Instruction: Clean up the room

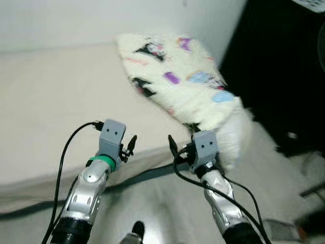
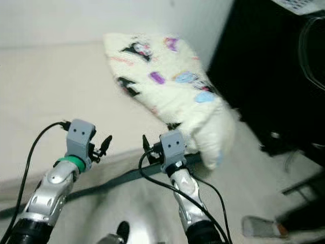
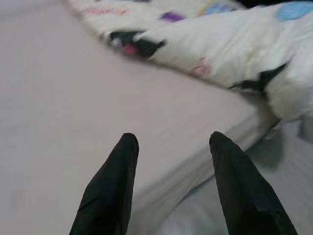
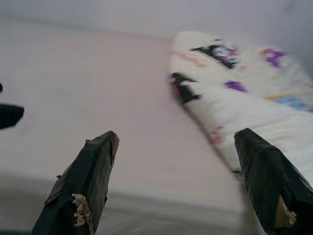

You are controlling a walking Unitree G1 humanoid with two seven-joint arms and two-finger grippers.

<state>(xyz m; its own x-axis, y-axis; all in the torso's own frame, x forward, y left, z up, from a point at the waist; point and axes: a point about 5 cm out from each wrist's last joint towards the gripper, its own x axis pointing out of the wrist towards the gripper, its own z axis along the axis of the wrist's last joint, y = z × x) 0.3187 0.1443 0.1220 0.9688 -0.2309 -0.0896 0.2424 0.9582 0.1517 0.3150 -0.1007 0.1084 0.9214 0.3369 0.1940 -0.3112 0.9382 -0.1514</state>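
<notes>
A cream fluffy blanket (image 1: 183, 81) with black, purple and blue cartoon prints lies bunched on the right end of a pale bed (image 1: 56, 96), one corner hanging over the bed's front edge. The blanket (image 3: 215, 54) and the bed sheet (image 3: 63, 98) fill the left wrist view. My left gripper (image 1: 133, 144) hovers open at the bed's front edge, left of the blanket. My right gripper (image 1: 172, 145) stands open just in front of the hanging corner, nothing between its fingers (image 4: 93, 176). In the right wrist view the blanket (image 4: 244, 93) lies ahead of the right finger.
A white wall (image 1: 101, 20) runs behind the bed. A dark piece of furniture (image 1: 284, 66) stands close on the right. A dark gap (image 1: 142, 175) runs under the bed's front edge. Pale floor (image 1: 162, 213) lies below my arms, with a small item (image 2: 261, 226) at lower right.
</notes>
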